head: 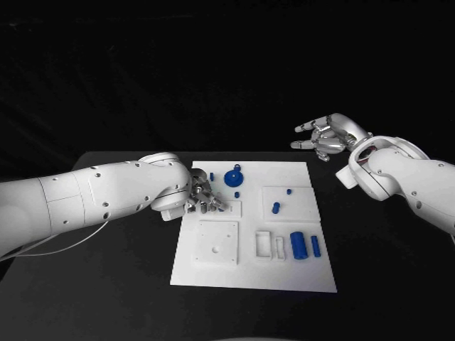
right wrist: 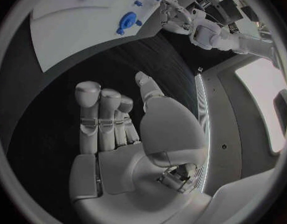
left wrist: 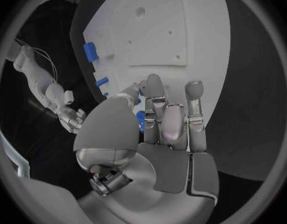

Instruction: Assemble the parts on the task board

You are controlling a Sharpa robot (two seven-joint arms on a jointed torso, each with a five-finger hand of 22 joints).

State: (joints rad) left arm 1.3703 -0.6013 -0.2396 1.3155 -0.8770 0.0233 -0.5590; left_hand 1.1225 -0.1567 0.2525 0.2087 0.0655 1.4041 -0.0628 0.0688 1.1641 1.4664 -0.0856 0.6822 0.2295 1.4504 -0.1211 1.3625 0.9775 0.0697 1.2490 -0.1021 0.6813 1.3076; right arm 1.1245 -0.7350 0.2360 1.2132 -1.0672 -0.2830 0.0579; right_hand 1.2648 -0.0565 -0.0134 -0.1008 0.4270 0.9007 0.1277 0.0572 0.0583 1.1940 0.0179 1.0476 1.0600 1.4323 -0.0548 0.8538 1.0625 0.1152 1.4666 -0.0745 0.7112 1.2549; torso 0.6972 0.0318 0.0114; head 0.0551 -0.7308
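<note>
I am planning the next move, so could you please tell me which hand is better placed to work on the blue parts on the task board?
The left hand: it is down at the task board, fingers beside a small blue part. The right hand hangs off the board, holding nothing.

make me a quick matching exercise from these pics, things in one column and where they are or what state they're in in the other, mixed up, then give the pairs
Things
1. left hand
2. right hand
3. round blue part
4. two blue cylinders

Places or states
A. lying side by side near the task board's right edge
B. raised beyond the board's far right corner, holding nothing
C. fingers down on the board's left side
D. on the board, far end

Pairs: 1-C, 2-B, 3-D, 4-A
</note>
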